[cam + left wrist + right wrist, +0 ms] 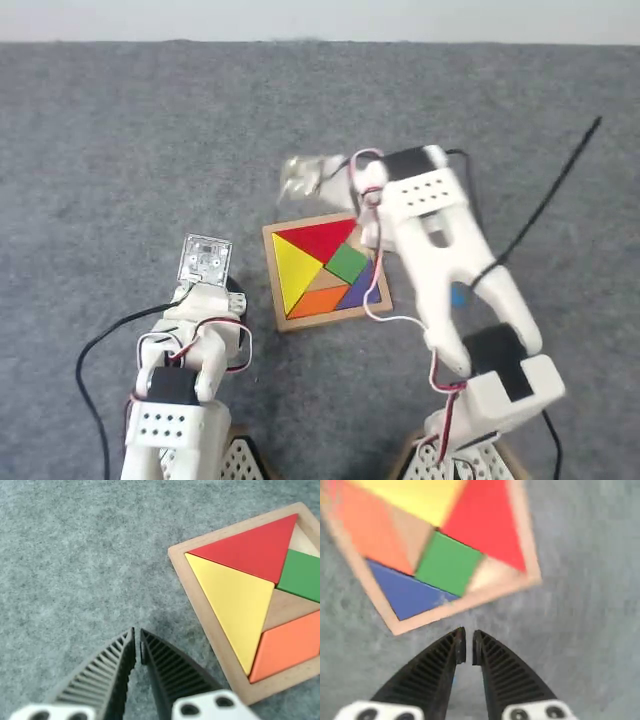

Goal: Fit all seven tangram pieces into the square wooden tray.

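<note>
- We see the square wooden tray (300, 323) lying flat on the grey felt surface (120, 150), between the two arms and turned slightly askew.
- Inside the tray, the red triangle (320, 240) and the yellow triangle (290, 268) meet along one edge. The yellow one fills the side of the tray nearest the left hand.
- The green square (347, 263) sits against the red triangle, on the side of the tray where the right arm (440, 250) stands.
- An empty triangular gap of bare tan floor (322, 281) lies in the middle of the tray, touching the yellow triangle, the green square and the orange piece.
- The orange piece (312, 300) and the blue piece (358, 290) line the tray edge nearest the arm bases.
- A pale triangular patch (490, 575) shows in the tray corner between the green square and the red triangle. We cannot tell whether it is a piece or the bare tray floor.
- The left hand (137, 636) is over the surface just outside the tray, beside the rim along the yellow triangle. Its fingers are drawn to a narrow slit and hold nothing.
- The right hand (468, 636) is just outside the tray rim, near the green square and the blue piece. Its fingers are likewise nearly together and empty.
- A small light-blue thing (458, 295) shows on the surface beside the right arm, apart from the tray. We cannot tell what it is.
</note>
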You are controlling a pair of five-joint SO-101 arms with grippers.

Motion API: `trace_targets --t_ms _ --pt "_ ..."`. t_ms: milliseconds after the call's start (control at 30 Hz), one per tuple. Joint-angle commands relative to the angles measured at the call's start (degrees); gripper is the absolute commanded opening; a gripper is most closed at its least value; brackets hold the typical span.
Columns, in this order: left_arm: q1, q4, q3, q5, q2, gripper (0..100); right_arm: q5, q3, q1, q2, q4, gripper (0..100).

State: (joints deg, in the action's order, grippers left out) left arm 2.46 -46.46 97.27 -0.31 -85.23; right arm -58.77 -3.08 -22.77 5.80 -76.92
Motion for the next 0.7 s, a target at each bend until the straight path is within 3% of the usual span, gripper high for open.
trace_targets --t_ms 0,167,300,667 --pt "0.2 -0.3 -0.5 0.4 -0.8 2 15.5 3.1 3.7 -7.5 -6.2 3.1" --pt "0.2 -0.3 -0.5 0.4 -0.8 2 23.4 3.0 4.5 -10.7 -16.5 2.7" --pt "0.2 -0.3 -0.5 0.4 -0.8 2 31.6 -0.4 4.5 -12.5 -18.9 0.6" --pt "0.2 -0.3 -0.5 0.4 -0.8 2 31.9 -38.1 4.3 -38.4 -0.6 0.9"
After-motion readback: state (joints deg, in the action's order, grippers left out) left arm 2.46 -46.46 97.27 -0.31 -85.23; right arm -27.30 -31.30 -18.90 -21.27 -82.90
